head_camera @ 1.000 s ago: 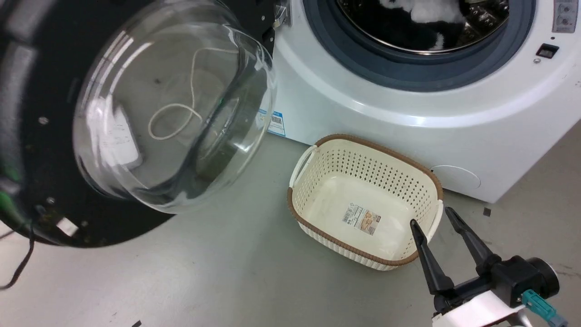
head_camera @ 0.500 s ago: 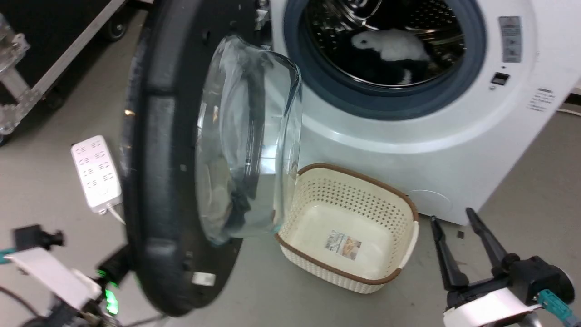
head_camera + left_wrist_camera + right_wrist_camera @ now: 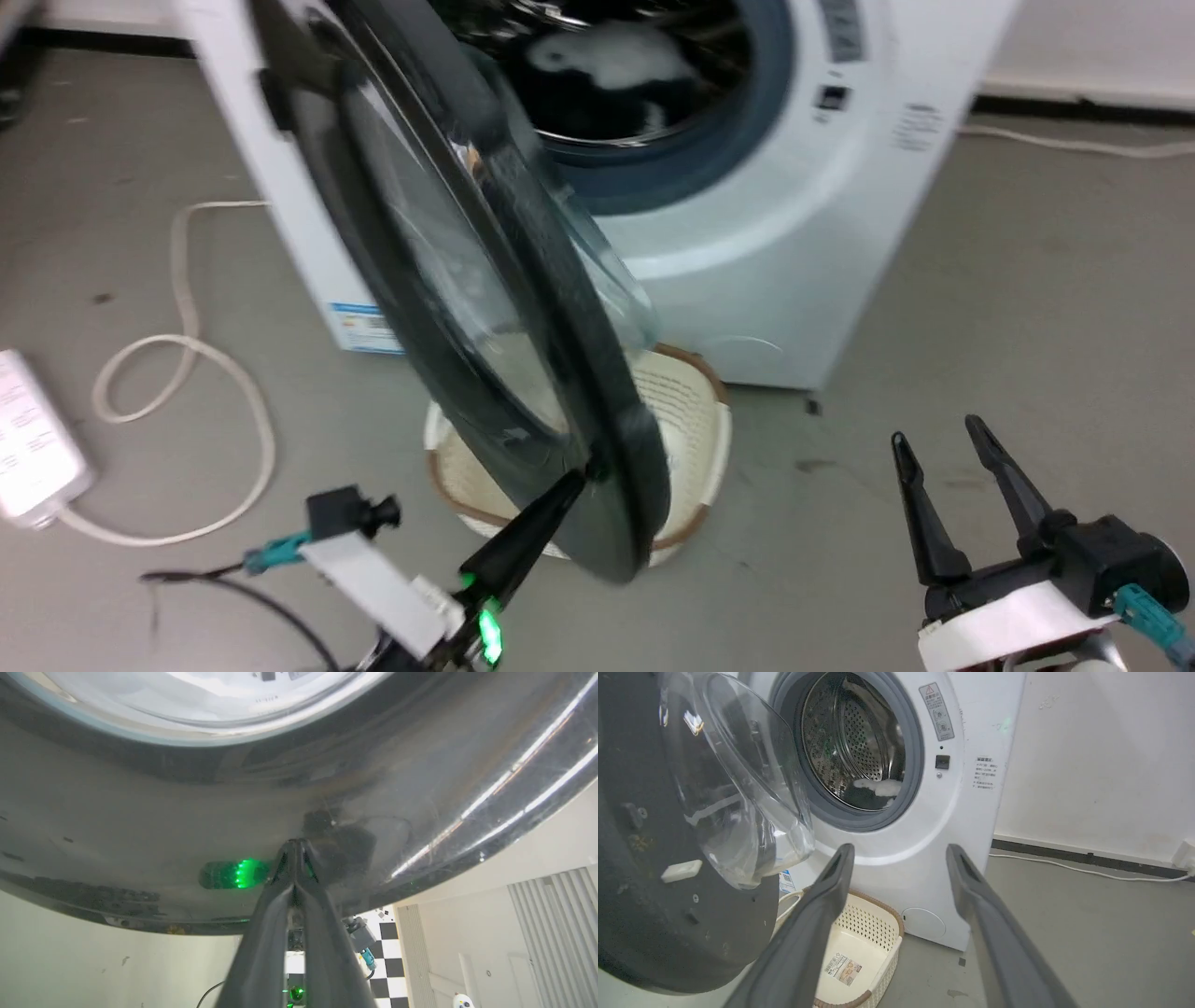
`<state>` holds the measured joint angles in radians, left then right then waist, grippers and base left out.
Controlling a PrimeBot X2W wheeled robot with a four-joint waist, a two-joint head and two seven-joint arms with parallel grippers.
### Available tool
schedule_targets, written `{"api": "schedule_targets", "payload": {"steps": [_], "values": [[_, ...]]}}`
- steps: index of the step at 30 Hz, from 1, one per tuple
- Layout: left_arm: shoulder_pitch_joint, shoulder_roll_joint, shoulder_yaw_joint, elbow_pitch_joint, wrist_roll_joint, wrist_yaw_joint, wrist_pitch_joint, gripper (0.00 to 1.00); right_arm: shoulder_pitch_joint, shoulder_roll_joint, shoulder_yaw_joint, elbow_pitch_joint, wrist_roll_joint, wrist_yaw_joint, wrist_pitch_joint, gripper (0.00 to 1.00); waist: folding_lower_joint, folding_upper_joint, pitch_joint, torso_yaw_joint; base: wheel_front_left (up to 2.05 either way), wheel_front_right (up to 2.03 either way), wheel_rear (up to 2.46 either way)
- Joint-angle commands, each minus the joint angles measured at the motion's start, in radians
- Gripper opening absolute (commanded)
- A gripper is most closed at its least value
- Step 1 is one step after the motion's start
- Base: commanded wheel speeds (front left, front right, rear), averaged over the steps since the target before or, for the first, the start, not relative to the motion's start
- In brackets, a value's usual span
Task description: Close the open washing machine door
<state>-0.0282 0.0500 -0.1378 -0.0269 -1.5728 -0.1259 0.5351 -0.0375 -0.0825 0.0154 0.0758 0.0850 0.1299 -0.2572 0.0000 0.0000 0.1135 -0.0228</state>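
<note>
My left gripper [image 3: 579, 476], pinched together and empty, noses the washing machine door [image 3: 439, 271] rim to push it; right gripper [image 3: 950, 448] gapes idle.

My right pincer [image 3: 935, 431] and left pincer [image 3: 576, 479] have long tapered dark fingers [image 3: 920, 527], white cuffs [image 3: 1013, 623], teal cable plugs [image 3: 1141, 611]; a green light [image 3: 487, 637] glows on the left.
</note>
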Motion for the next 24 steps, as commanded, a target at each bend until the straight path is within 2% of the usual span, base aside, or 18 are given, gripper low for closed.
{"api": "schedule_targets", "payload": {"steps": [1, 2, 3, 4, 7, 8, 9, 10, 12, 15, 17, 22, 24], "values": [[-0.051, 0.000, -0.038, 0.010, -0.011, -0.004, -0.051, 0.00, -0.024, 0.003, 0.002, 0.001, 0.004, 0.001, -0.005, 1.00, 0.0000, 0.0000, 0.065, -0.120, 0.00, 0.00, 0.00], [-0.075, 0.000, -0.058, 0.018, -0.014, -0.005, -0.081, 0.00, -0.031, 0.004, 0.004, 0.001, 0.007, 0.001, -0.005, 1.00, 0.0000, 0.0000, 0.079, -0.149, 0.00, 0.00, 0.00], [-0.075, 0.000, -0.058, 0.018, -0.014, -0.005, -0.081, 0.00, -0.031, 0.004, 0.004, 0.001, 0.007, 0.001, -0.005, 1.00, 0.0000, 0.0000, 0.079, -0.149, 0.00, 0.00, 0.00], [-0.130, 0.000, -0.097, 0.043, -0.020, -0.005, -0.137, 0.00, -0.040, 0.006, -0.001, 0.001, 0.013, 0.001, -0.005, 1.00, 0.0000, 0.0000, 0.103, -0.198, 0.00, 0.00, 0.00], [-0.222, 0.000, -0.122, 0.106, -0.076, -0.005, -0.243, 0.00, -0.053, 0.011, -0.003, 0.005, 0.022, 0.001, -0.005, 1.00, 0.0000, 0.0000, 0.136, -0.275, 0.00, 0.00, 0.00], [-0.222, 0.000, -0.122, 0.106, -0.076, -0.005, -0.243, 0.00, -0.053, 0.011, -0.003, 0.005, 0.022, 0.001, -0.005, 1.00, 0.0000, 0.0000, 0.136, -0.275, 0.00, 0.00, 0.00], [-0.297, 0.000, -0.137, 0.158, -0.085, -0.005, -0.299, 0.00, -0.059, 0.014, -0.005, 0.009, 0.028, 0.001, -0.005, 1.00, 0.0000, 0.0000, 0.154, -0.319, 0.00, 0.00, 0.00], [-0.297, 0.000, -0.137, 0.158, -0.085, -0.005, -0.299, 0.00, -0.059, 0.014, -0.005, 0.009, 0.028, 0.001, -0.005, 1.00, 0.0000, 0.0000, 0.154, -0.319, 0.00, 0.00, 0.00], [-0.412, 0.000, -0.155, 0.241, -0.071, -0.005, -0.368, 0.00, -0.067, 0.021, -0.003, 0.014, 0.037, 0.001, -0.005, 1.00, 0.0000, 0.0000, 0.178, -0.373, 0.00, 0.00, 0.00], [-0.482, 0.000, -0.153, 0.308, -0.066, -0.005, -0.418, 0.00, -0.070, 0.024, -0.003, 0.018, 0.045, 0.001, -0.005, 1.00, 0.0000, 0.0000, 0.188, -0.400, 0.00, 0.00, 0.00], [-0.584, 0.000, -0.130, 0.433, -0.035, -0.005, -0.505, 0.00, -0.074, 0.028, 0.005, 0.024, 0.052, 0.001, -0.005, 1.00, 0.0000, 0.0000, 0.198, -0.425, 0.00, 0.00, 0.00], [-0.687, 0.000, -0.123, 0.548, -0.038, -0.005, -0.581, 0.00, -0.077, 0.031, 0.007, 0.027, 0.054, 0.001, -0.005, 1.00, 0.0000, 0.0000, 0.195, -0.429, 0.00, 0.00, 0.00], [-0.692, 0.000, -0.126, 0.553, -0.045, -0.005, -0.587, 0.00, -0.076, 0.031, 0.005, 0.026, 0.055, 0.001, -0.005, 1.00, 0.0000, 0.0000, 0.190, -0.423, 0.00, 0.00, 0.00]]}}
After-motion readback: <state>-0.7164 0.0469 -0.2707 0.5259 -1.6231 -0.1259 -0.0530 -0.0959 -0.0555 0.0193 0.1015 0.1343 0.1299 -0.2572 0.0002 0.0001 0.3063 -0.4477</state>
